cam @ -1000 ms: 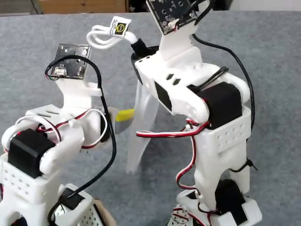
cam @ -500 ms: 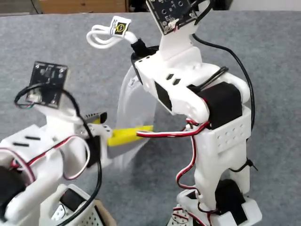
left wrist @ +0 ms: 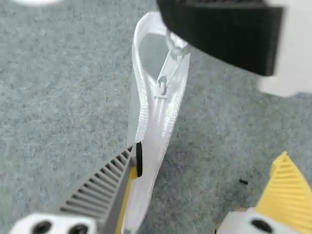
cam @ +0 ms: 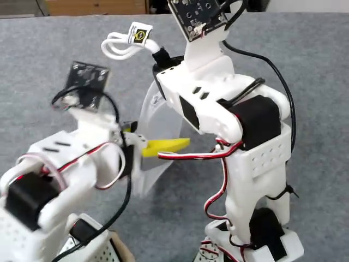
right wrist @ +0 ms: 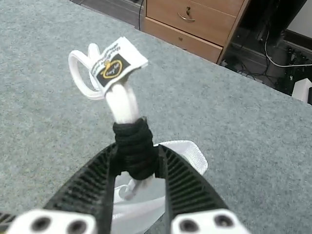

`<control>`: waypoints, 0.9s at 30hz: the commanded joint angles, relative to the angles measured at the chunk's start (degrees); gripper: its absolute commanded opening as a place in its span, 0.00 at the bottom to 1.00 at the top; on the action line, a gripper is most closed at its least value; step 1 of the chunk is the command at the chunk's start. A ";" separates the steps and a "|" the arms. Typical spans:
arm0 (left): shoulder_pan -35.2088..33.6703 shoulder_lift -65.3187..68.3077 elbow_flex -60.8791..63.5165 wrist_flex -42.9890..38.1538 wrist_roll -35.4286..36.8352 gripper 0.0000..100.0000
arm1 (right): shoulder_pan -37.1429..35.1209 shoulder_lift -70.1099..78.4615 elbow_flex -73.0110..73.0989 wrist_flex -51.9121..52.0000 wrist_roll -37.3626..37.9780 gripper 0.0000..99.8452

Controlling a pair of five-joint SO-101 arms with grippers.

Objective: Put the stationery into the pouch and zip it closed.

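Note:
My right gripper [right wrist: 138,146] is shut on the black-wrapped end of a coiled white cable [right wrist: 122,102] that carries a paper tag [right wrist: 114,61]. In the high view this cable [cam: 122,42] sticks out beyond the right gripper [cam: 161,57]. The translucent white pouch [cam: 158,125] hangs just beneath it, its zip partly open with the pull [left wrist: 161,87] near the top. My left gripper [left wrist: 207,156] is open. Its grey ribbed finger [left wrist: 97,190] lies against the pouch's edge [left wrist: 151,126] and its yellow finger [left wrist: 287,185] stands well apart.
The work surface is grey carpet [cam: 54,54]. A wooden drawer cabinet [right wrist: 195,19] stands beyond its far edge. Both arm bases and their loose wires [cam: 223,180] crowd the near side; open carpet lies to the far left and right.
My left arm swung out and down, then came back up against the pouch with its yellow finger opened wider. The pouch's lower part has spread to the left. The right arm kept still.

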 commanded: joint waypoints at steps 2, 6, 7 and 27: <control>0.40 -0.62 0.31 -3.16 -2.11 0.41 | 0.79 -2.24 -0.40 0.26 0.00 0.01; -2.24 -0.62 0.75 -4.92 -2.11 0.41 | 0.79 -2.24 -0.48 1.58 0.09 0.01; -2.95 -0.62 1.36 -5.80 -2.11 0.41 | 0.79 -2.24 -0.48 2.29 0.09 0.01; -5.23 2.11 11.56 -18.99 -4.13 0.41 | 0.53 -4.62 -0.40 2.99 0.00 0.01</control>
